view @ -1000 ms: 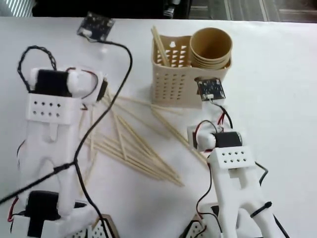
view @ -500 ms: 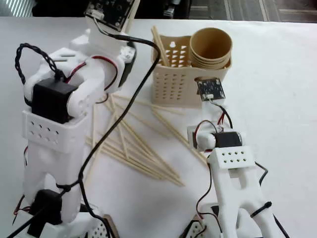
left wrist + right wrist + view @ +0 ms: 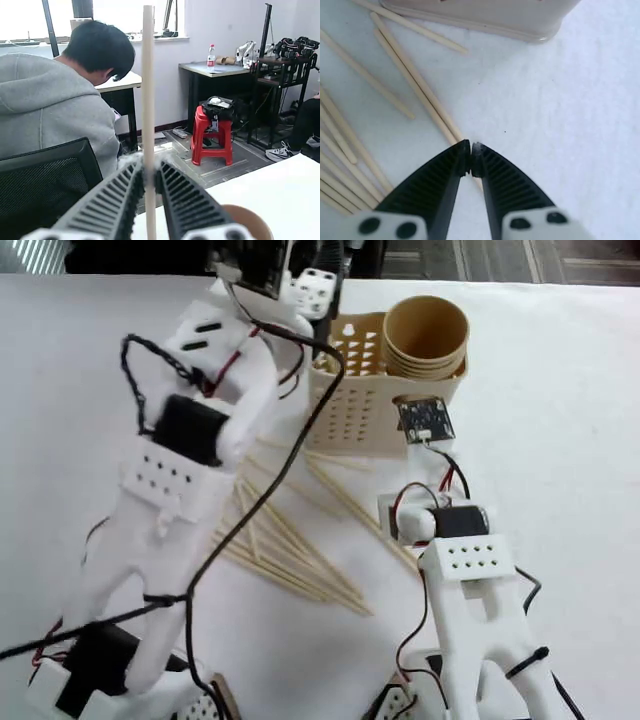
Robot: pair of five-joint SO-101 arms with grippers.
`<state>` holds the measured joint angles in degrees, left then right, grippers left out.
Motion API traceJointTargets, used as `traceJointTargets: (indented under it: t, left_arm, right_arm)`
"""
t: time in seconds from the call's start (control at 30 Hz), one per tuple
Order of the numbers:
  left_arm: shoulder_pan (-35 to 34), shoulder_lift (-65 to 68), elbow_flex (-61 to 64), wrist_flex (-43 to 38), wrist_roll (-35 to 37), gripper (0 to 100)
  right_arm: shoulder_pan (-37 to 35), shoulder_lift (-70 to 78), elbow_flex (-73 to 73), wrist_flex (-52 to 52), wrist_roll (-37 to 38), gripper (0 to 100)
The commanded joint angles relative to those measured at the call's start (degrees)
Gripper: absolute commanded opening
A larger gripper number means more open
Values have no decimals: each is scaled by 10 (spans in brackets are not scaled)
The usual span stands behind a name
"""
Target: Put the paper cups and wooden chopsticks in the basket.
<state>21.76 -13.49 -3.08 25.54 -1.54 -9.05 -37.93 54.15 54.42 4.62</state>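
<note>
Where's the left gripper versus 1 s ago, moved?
Yes. The left gripper went from the loose chopsticks toward the basket's far left corner in the high view, shut on a chopstick.

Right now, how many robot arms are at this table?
2. The left arm leans over to the basket, left gripper shut on one chopstick; the right arm stands in front of the basket, right gripper shut.

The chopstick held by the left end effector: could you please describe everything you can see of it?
The chopstick is a thin, straight, pale wooden stick, plain and unpainted. It is clamped between the ribbed black fingers of the left end effector and runs lengthwise well past their tips, held in the air. As far as I can see, nothing else touches it.
</note>
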Motion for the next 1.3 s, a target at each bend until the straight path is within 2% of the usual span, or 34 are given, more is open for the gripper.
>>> traceJointTargets:
  t: [0.0, 0.17, 0.33, 0.47, 0.7, 0.83, 0.97, 1.1, 1.27]
  left_arm:
    - [10, -26, 69, -102, 3, 20]
    - [6, -26, 148, -131, 3, 37]
    - [-4, -30, 165, -88, 4, 153]
    - [-28, -31, 97, 11, 3, 156]
    - [-110, -31, -40, 255, 3, 154]
    - [-147, -32, -49, 356, 1, 155]
    - [-167, -29, -46, 443, -50, 157]
    - [-190, -28, -44, 526, -62, 160]
    - [-205, -26, -33, 617, -102, 225]
  right_arm:
    - [7, -16, -4, -7, -2, 18]
    - [7, -16, -4, -7, -2, 18]
    - [7, -16, -4, -7, -2, 18]
    - [7, -16, -4, -7, -2, 18]
    - [7, -16, -4, -7, -2, 18]
    - [7, -16, -4, -7, -2, 18]
    - [7, -16, 1, -9, -2, 18]
    - [7, -16, 18, -38, -2, 18]
    - [7, -16, 21, -43, -2, 18]
